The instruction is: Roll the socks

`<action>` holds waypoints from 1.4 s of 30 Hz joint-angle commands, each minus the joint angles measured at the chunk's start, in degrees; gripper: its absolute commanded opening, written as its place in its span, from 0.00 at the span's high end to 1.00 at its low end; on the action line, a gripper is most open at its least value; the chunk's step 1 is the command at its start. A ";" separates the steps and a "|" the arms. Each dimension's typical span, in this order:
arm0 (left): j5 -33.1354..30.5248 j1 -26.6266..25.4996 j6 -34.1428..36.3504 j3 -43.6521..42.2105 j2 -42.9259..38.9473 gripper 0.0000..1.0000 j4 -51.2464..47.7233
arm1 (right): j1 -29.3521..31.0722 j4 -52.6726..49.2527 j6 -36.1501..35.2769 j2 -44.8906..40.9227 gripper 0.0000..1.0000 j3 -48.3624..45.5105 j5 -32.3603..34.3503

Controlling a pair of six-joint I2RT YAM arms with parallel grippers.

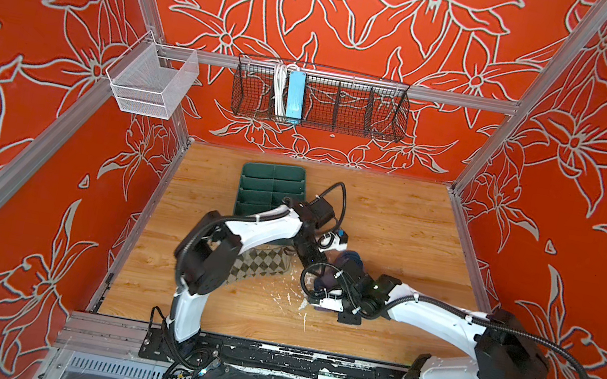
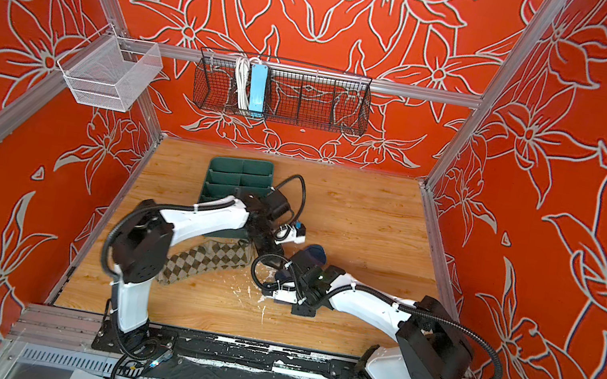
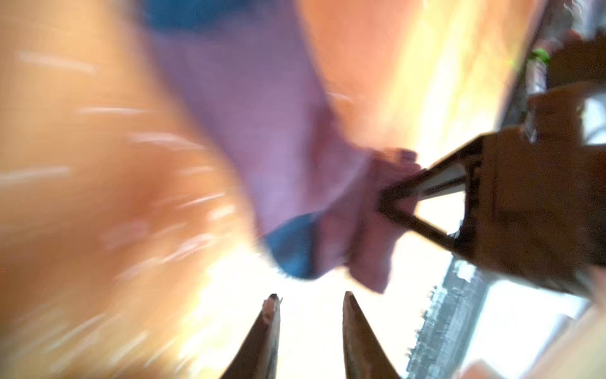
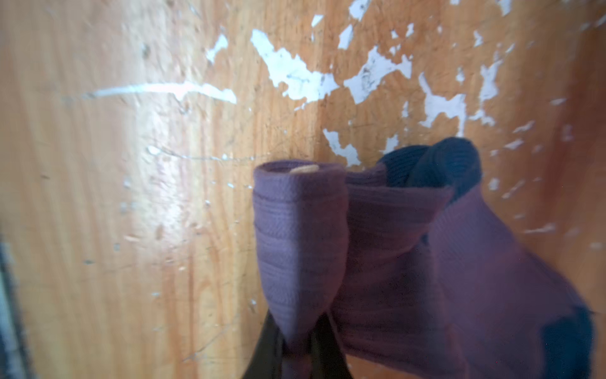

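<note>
The purple sock (image 1: 324,279) (image 2: 283,275) with its teal toe (image 2: 315,253) lies bunched at mid-table between the two arms. My right gripper (image 4: 296,344) is shut on a fold of the purple sock (image 4: 377,246), which hangs just above the scratched wood. In the blurred left wrist view my left gripper (image 3: 311,302) stands open with nothing between its fingers, a short way off the purple sock (image 3: 262,131). The right gripper's fingertips (image 3: 393,200) pinch that sock. The beige argyle sock (image 1: 259,265) (image 2: 204,261) lies flat under the left arm.
A dark green divided tray (image 1: 268,188) (image 2: 238,179) sits at the back left of the table, partly behind the left arm. A black wire basket (image 1: 319,100) and a white mesh basket (image 1: 152,79) hang on the walls. White scuffs (image 4: 295,75) mark the wood.
</note>
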 commanded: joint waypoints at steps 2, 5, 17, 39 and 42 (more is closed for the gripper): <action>-23.85 0.74 -3.60 -7.13 -14.69 0.65 11.39 | -3.87 -10.81 2.37 4.55 1.00 2.33 -12.92; -35.78 0.86 -3.33 -13.30 -24.54 0.63 18.01 | -7.77 -13.46 2.57 7.76 1.00 5.58 -19.06; -22.41 -10.20 25.15 -33.00 -46.33 0.51 27.56 | -16.99 -21.17 2.54 24.72 1.00 15.09 -28.75; -38.37 -29.02 28.12 -30.75 -5.20 0.57 40.95 | -18.91 -24.39 3.78 31.84 1.00 19.91 -28.70; -38.97 -28.51 24.96 -29.78 -2.18 0.65 40.26 | -18.91 -24.47 3.55 31.68 1.00 19.82 -28.92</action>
